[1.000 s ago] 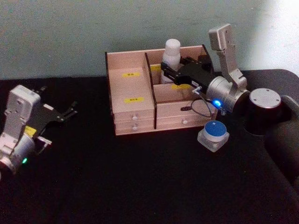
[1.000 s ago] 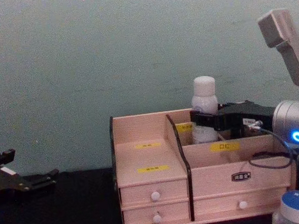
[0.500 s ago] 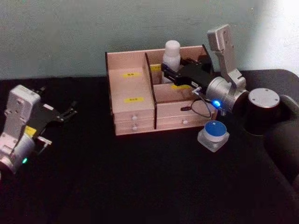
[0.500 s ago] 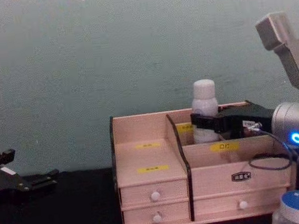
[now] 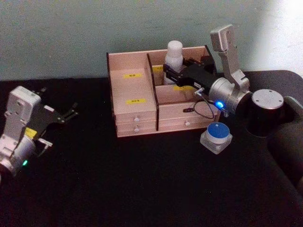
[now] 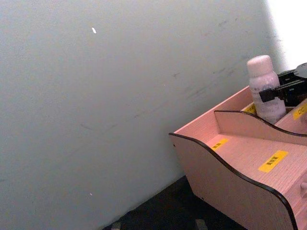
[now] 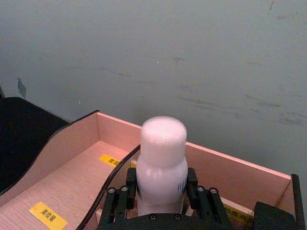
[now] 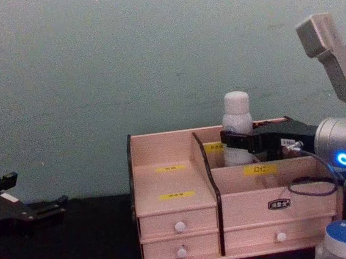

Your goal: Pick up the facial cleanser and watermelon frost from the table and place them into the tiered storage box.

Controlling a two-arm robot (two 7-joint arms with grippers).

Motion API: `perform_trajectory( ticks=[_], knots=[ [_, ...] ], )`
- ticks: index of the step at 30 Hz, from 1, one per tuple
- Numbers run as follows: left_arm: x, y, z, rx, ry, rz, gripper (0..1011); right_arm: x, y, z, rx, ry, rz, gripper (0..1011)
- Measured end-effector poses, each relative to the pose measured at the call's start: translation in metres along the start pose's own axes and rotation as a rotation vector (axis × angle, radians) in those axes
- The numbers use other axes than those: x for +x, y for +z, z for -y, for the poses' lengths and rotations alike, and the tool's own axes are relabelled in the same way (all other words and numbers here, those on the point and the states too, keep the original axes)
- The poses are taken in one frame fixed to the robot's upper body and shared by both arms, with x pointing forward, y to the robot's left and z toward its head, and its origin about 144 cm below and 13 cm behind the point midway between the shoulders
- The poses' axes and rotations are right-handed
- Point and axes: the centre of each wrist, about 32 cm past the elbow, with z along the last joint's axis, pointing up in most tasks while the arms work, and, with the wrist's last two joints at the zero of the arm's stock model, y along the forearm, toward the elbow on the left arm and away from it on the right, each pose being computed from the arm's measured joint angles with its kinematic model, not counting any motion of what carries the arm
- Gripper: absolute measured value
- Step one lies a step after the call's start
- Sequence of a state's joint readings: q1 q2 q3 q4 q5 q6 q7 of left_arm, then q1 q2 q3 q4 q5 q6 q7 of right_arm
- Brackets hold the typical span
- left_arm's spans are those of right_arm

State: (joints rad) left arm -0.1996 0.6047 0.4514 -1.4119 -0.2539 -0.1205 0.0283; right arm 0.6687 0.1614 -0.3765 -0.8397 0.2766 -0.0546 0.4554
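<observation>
The right gripper (image 5: 173,71) is clamped on the facial cleanser (image 5: 173,52), and compared with a second ago it has brought the bottle a little lower into the rear compartment of the tiered storage box (image 5: 135,111). I judge the bottle is almost seated, so the release should come next. The watermelon frost (image 5: 216,136) waits on the counter (image 5: 142,179), nearer the robot than this gripper. The left gripper (image 5: 66,113) rests far aside, its fingers apart.

right hand (image 5: 171,72) reaching forward, fingers clamped | left hand (image 5: 69,113) low, fingers apart
</observation>
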Motion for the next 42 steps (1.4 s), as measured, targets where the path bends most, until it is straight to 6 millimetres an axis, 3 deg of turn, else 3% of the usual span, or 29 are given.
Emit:
perform_trajectory(
  ticks=[14,28,34,42],
  knots=[
    [0.000,0.000,0.000,0.000,0.000,0.000,1001,0.000,0.000,0.000,0.001,0.001,-0.001,1002],
    [0.000,0.000,0.000,0.000,0.000,0.000,1001,0.000,0.004,0.008,0.029,0.007,0.021,1000],
    [0.000,0.000,0.000,0.000,0.000,0.000,1001,0.004,0.014,0.028,0.068,0.020,0.033,1000],
    [0.000,0.000,0.000,0.000,0.000,0.000,1001,0.009,0.022,0.072,0.082,0.049,0.036,1000]
  ],
)
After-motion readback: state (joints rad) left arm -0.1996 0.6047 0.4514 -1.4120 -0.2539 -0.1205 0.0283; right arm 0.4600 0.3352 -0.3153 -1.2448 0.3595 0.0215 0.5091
